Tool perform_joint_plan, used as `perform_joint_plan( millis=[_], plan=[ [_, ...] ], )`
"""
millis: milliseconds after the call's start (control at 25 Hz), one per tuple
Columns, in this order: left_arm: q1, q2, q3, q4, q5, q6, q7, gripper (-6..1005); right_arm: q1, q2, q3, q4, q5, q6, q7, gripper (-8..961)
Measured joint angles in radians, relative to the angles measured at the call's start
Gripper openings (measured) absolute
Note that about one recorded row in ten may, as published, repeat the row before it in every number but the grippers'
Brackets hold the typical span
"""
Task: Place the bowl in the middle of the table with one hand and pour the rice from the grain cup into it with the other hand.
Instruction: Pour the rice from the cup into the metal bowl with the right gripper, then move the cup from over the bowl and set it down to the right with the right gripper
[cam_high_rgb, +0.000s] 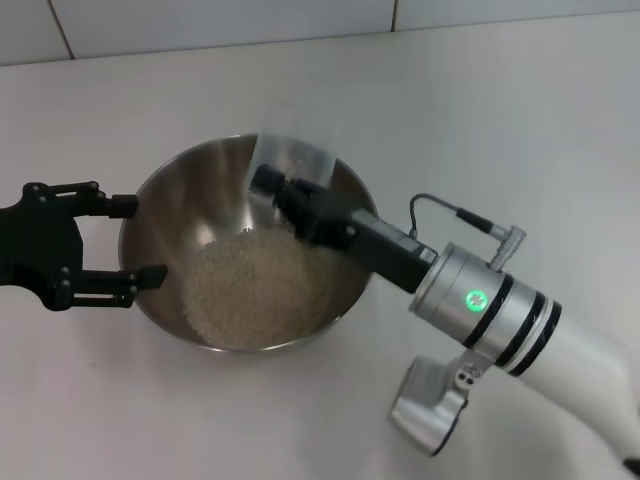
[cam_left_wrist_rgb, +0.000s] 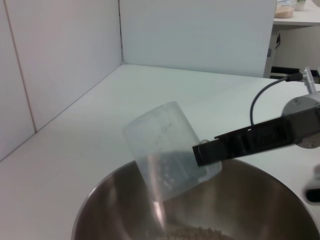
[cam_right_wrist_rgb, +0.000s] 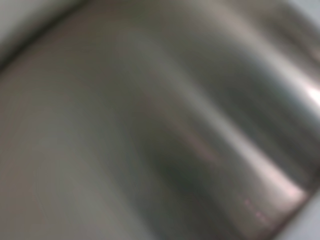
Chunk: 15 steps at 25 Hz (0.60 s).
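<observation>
Steel is filling the right wrist view almost edge to edge, so I am reading that as the bowl (cam_right_wrist_rgb: 165, 125) wall close under that camera, though the blur leaves me unsure which part of it.

From the head view, I am holding the right gripper (cam_high_rgb: 285, 195) over the bowl (cam_high_rgb: 150, 200), its fingers closed on the grain cup (cam_high_rgb: 290, 160). I am keeping the cup tipped steeply, mouth down toward the basin, so that whatever runs out is landing inside the rim and not on the table (cam_high_rgb: 520, 110). In the left wrist view the grain cup (cam_left_wrist_rgb: 167, 150) is looking empty and see-through, with one black finger (cam_left_wrist_rgb: 240, 145) lying across its side.

I am resting the left gripper (cam_high_rgb: 135, 240) at the bowl's left rim, fingers spread wide with the rim passing between them; it is not clamping anything that I can see. I judge it is there to steady the bowl near the table's middle during the pour.

Rice (cam_high_rgb: 255, 285) is lying in a single pale heap on the bowl's floor, slightly toward my side.

Counting: one bowl, one cup, one heap of rice, two grippers. The pour is looking essentially finished.
</observation>
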Motion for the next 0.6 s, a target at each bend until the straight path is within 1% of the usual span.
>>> perform_joint_plan(
  millis=[80,200,280,360,480,600],
  plan=[
    [-0.001,0.000,0.000,0.000,0.000,0.000,0.000,829,-0.034,0.000,0.095,0.084,-0.014,-0.028,0.169,10],
    [0.000,0.000,0.001,0.002,0.000,0.000,-0.001,829,-0.094,0.000,0.237,0.202,-0.044,-0.063,0.513,13],
    [0.001,0.000,0.001,0.003,0.000,0.000,-0.001,829,-0.133,-0.001,0.318,0.256,-0.050,-0.076,0.722,15],
    [0.003,0.000,0.001,0.004,0.000,0.000,-0.001,829,-0.173,-0.005,0.397,0.284,-0.052,-0.113,1.004,16],
    [0.006,0.000,0.002,0.005,0.000,0.001,-0.002,829,-0.226,-0.010,0.512,0.243,-0.052,-0.171,1.416,19],
    [0.007,0.000,0.002,0.006,0.000,0.001,-0.002,829,-0.253,-0.009,0.633,0.138,-0.045,-0.140,1.715,22]
  ],
)
